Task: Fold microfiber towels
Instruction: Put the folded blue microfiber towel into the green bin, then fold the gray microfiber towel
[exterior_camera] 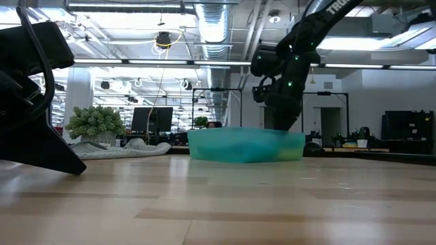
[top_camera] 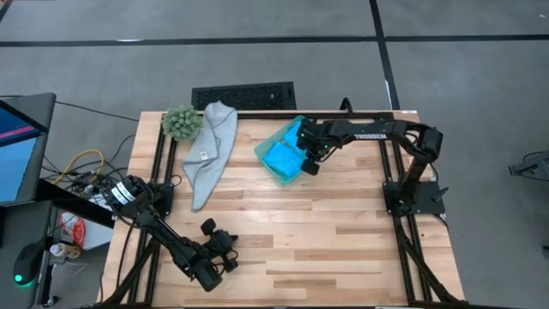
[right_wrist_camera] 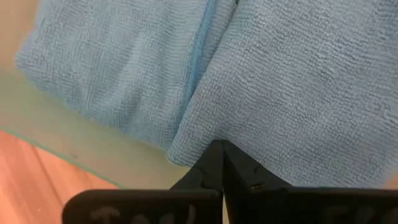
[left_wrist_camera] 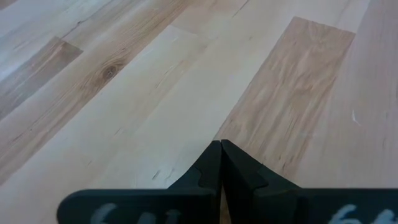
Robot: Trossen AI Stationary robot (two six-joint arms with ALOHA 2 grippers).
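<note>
Pale wood planks, butcher-block style, form the table [top_camera: 283, 232], which stands on grey floor; behind it the low view shows an open workshop with ceiling ducts and monitors. White lettering on the right arm reads roughly "TROSSEN". The right gripper [right_wrist_camera: 219, 148], fingers pressed together, rests on the nubby edge of a sky-blue microfiber towel [right_wrist_camera: 298, 81]; a second folded blue towel [right_wrist_camera: 118, 68] lies just beyond the fingertips, both in the translucent teal tray [top_camera: 273, 163]. The left gripper [left_wrist_camera: 220, 149], closed and empty, hovers over bare wood. A limp grey towel [top_camera: 210, 150] with a small tag lies beside a fuzzy green plant ball [top_camera: 181, 123].
</note>
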